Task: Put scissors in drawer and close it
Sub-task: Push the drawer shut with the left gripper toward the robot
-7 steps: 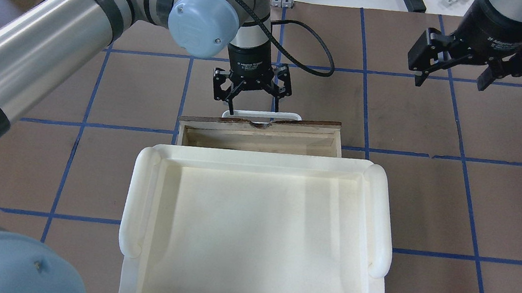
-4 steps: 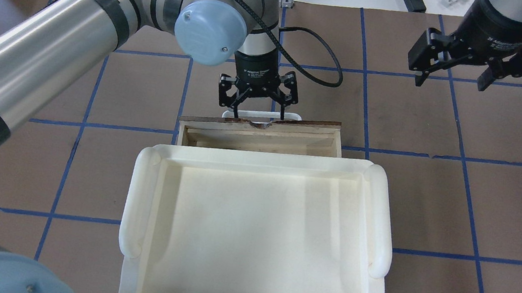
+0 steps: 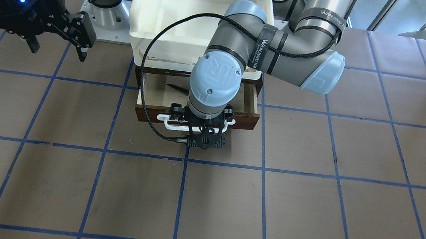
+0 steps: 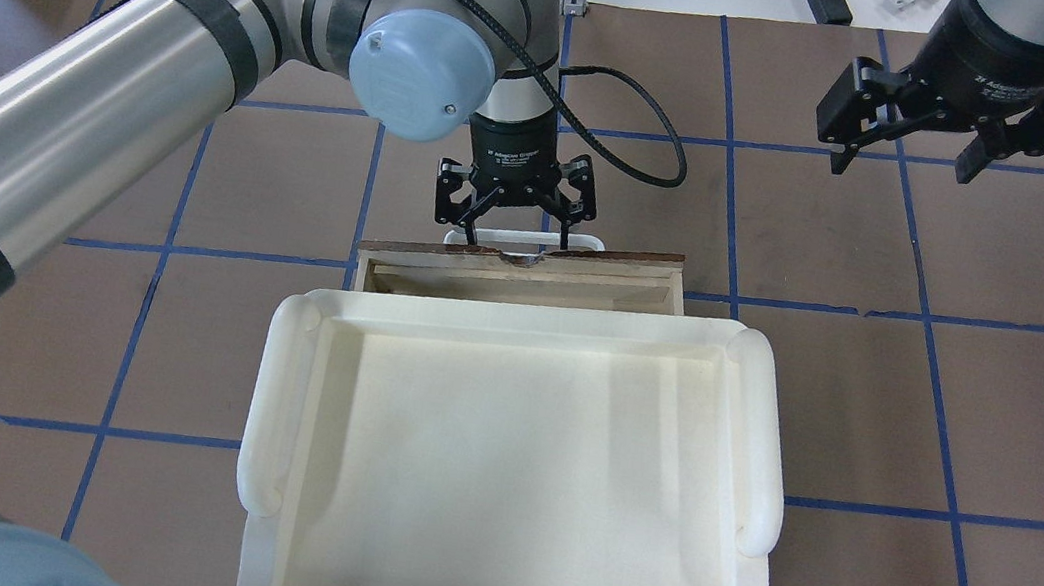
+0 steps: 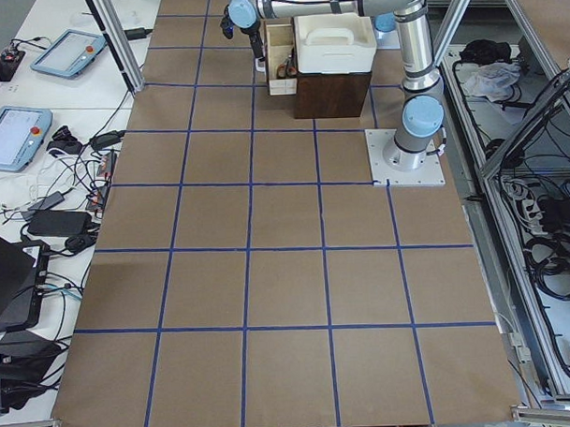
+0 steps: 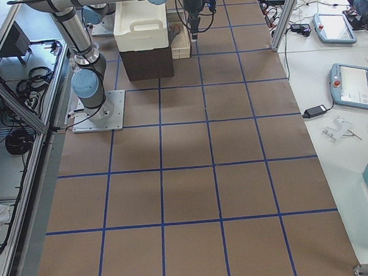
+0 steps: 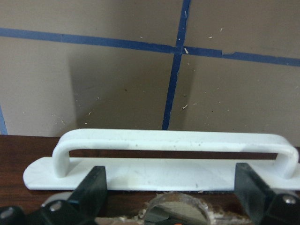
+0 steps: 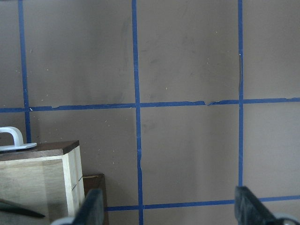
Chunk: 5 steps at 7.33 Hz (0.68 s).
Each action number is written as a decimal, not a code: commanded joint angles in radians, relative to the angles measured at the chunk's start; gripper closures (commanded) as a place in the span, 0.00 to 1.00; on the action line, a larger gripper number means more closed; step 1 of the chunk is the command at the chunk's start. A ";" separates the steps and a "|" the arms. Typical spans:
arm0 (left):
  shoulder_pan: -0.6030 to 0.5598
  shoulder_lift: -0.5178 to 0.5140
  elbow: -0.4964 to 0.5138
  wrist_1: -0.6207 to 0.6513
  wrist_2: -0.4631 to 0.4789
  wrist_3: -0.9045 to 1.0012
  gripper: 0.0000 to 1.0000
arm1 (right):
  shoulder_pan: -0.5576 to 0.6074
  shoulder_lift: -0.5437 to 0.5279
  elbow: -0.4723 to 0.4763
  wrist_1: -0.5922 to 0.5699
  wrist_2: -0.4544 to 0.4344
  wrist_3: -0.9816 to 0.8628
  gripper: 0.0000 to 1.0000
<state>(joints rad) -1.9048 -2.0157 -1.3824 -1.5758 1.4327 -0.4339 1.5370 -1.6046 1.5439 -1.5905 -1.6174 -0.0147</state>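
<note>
Left gripper has advanced; drawer handle lies just before its spread jaws.

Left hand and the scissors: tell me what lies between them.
The drawer's dark front panel: the left hand hangs open at its white handle outside, the scissors lie inside. The front-facing view shows it.

Both arms out, fingers spread wide on each.
The left gripper points straight down, at the drawer's handle; the right gripper hangs higher, toward the far right edge.
</note>
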 commanded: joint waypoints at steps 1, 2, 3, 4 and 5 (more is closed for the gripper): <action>0.000 0.015 -0.020 -0.026 0.002 0.003 0.00 | 0.000 0.000 0.001 0.000 -0.001 0.001 0.00; 0.000 0.023 -0.036 -0.026 0.003 0.003 0.00 | 0.000 0.000 -0.001 0.001 -0.001 0.002 0.00; 0.000 0.031 -0.044 -0.027 0.000 0.003 0.00 | 0.000 0.000 0.001 0.000 -0.001 0.002 0.00; 0.000 0.032 -0.050 -0.029 0.002 0.003 0.00 | 0.000 0.000 0.001 0.001 -0.001 0.002 0.00; 0.000 0.034 -0.063 -0.027 0.003 0.003 0.00 | 0.000 0.000 0.001 0.001 -0.001 0.001 0.00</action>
<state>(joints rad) -1.9052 -1.9851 -1.4311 -1.6032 1.4342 -0.4310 1.5370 -1.6046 1.5445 -1.5897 -1.6183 -0.0126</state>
